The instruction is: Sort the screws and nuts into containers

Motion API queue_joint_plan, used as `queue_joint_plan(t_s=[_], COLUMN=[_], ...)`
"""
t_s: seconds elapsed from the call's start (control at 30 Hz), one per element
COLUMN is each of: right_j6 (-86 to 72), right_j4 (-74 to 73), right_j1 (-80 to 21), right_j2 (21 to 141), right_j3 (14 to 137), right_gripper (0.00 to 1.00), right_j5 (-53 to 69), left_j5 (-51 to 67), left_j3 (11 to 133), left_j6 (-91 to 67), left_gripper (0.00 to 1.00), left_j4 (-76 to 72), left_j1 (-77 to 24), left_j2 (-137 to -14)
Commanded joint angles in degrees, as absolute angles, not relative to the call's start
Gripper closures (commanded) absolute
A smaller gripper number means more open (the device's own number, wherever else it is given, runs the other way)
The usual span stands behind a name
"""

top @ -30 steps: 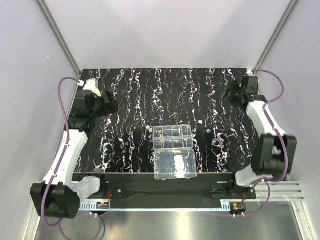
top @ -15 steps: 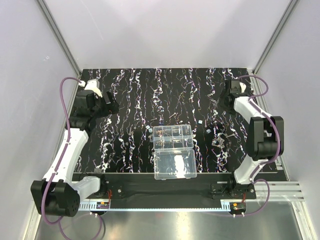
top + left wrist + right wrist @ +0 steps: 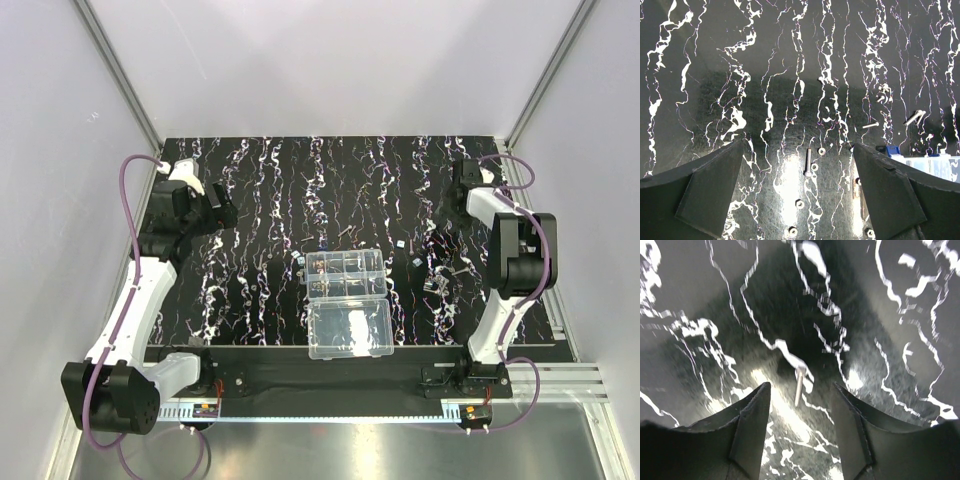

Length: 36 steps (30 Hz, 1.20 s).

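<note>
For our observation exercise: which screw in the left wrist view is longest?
The upright screw centred under the left gripper; the shorter screws further right lie slanted.

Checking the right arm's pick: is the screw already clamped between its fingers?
No, the screw lies flat on the mat inside the open right gripper, with a gap on either side.

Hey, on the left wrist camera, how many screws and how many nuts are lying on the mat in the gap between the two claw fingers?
Screws: 1
Nuts: 4
Total: 5
One more shape at the gap's right edge is too unclear to count. The screws beyond the fingertips are left out.
</note>
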<state>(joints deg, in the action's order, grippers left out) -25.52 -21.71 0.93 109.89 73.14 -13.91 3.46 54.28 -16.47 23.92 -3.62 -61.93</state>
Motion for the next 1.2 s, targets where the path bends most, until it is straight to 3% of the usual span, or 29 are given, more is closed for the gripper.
queue_joint_plan(t_s=[0.0, 0.4, 0.63, 0.87, 1.07, 1.17], right_j6=[-25.75, -25.4, -24.87, -24.7, -22.77, -22.41], right_j4=[-21.78, -25.83, -27.69, -29.18, -31.99, -32.26], right_j1=[1.49, 1.49, 1.49, 1.49, 1.41, 1.14], right_j2=[111.7, 114.78, 116.54, 116.98, 118.91, 118.39], right_j3=[78.12, 80.24, 81.83, 81.65, 82.44, 81.74], right_gripper=[0.42, 0.51, 0.63, 0.66, 0.81, 0.99], right_j5=[-13.62, -10.64, -9.76, -10.46, -10.73, -10.72], left_j5=[4.04, 4.04, 3.96, 3.78, 4.22, 3.87], left_j3=[55.2, 55.02, 54.84, 54.32, 54.32, 53.97], left_j6=[-15.73, -15.82, -15.91, -15.91, -16.08, -16.17], left_gripper=[0.01, 0.01, 0.01, 0.01, 0.01, 0.01], left_j4=[22.5, 22.94, 23.2, 23.03, 23.12, 23.29], left_j1=[-3.34, -3.34, -3.34, -3.34, -3.34, -3.34], left_j2=[-61.44, -61.26, -60.73, -59.85, -59.5, -58.8])
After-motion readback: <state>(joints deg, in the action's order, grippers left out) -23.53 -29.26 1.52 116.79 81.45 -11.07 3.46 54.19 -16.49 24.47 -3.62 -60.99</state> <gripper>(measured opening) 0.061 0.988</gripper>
